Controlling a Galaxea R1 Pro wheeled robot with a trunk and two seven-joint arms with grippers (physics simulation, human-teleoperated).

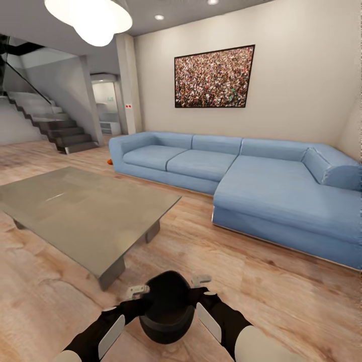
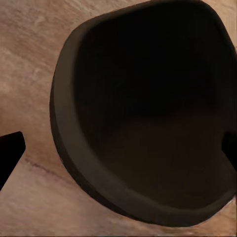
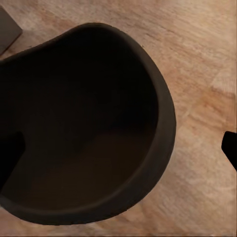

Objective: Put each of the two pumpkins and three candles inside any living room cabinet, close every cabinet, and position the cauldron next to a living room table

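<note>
I hold the cauldron [image 1: 167,306] with each gripper's fingers astride its rim, clamped I judge, so a slip near the table [image 1: 80,211] could drop it.

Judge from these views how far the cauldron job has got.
Done: nothing confirmed. Not yet in hand: the cauldron sits between the left gripper and right gripper, one at each side of its rim, over the floor near the table. Left: setting it beside the table; a small orange thing lies by the sofa.
</note>
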